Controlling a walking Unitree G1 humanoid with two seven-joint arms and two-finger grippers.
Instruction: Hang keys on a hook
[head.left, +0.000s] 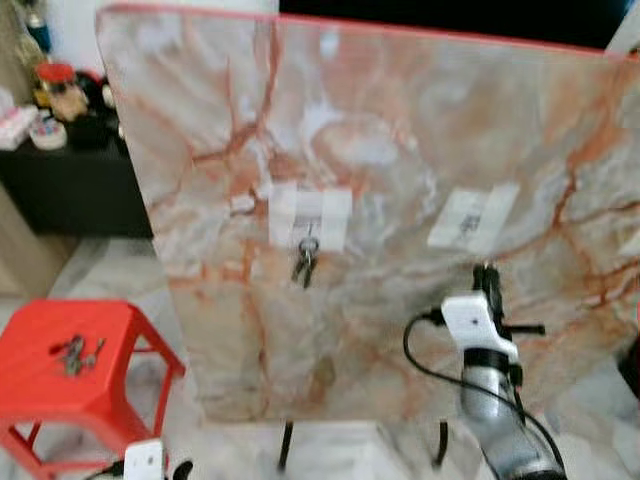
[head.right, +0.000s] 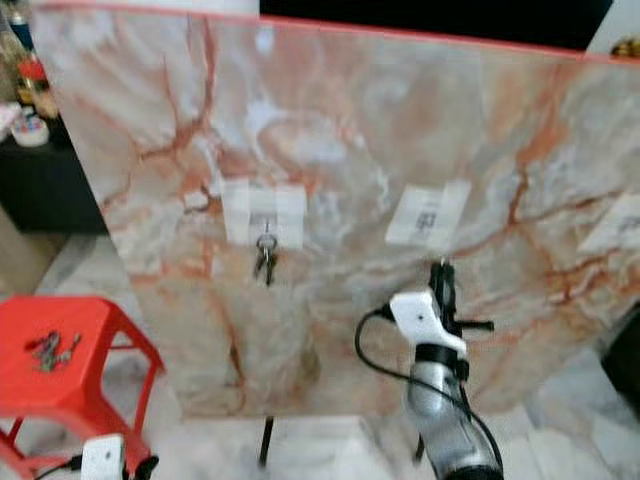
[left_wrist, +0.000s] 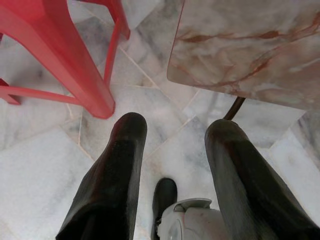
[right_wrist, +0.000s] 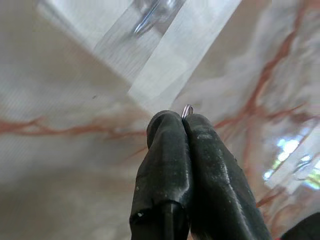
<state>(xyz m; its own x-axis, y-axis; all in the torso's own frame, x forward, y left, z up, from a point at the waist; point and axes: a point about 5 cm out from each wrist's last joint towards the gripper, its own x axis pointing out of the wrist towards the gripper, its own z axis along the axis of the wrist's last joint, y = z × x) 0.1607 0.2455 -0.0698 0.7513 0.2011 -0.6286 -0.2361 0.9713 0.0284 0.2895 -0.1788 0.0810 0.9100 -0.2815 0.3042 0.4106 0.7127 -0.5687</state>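
A big marble-patterned board (head.left: 400, 180) with a red top edge stands upright on thin black legs over the pale tiled floor (left_wrist: 45, 175), and two clear taped patches sit on its face. The patch toward nine o'clock of the board's middle carries a hook (head.left: 309, 222) with a bunch of keys (head.left: 305, 262) already hanging from it, dangling straight down against the marble. The second patch with its hook (head.left: 470, 217) sits toward three o'clock from the first, with nothing on it. The right gripper (head.left: 487, 275) is raised in front of the board, just at six o'clock of that second patch, its silver arm and a looping black cable trailing down behind it. In the right wrist view its two black fingers (right_wrist: 165, 165) are pressed tight together, and a small metal key ring (right_wrist: 187, 110) pokes out from between the tips, close under the taped patch. Off at eight o'clock of the board stands a red plastic stool (head.left: 40, 385), and a loose bunch of keys (head.left: 76, 354) lies on its seat. The left gripper (left_wrist: 175, 130) hangs low beside the stool's legs, fingers spread wide apart, holding nothing, pointing at the floor.
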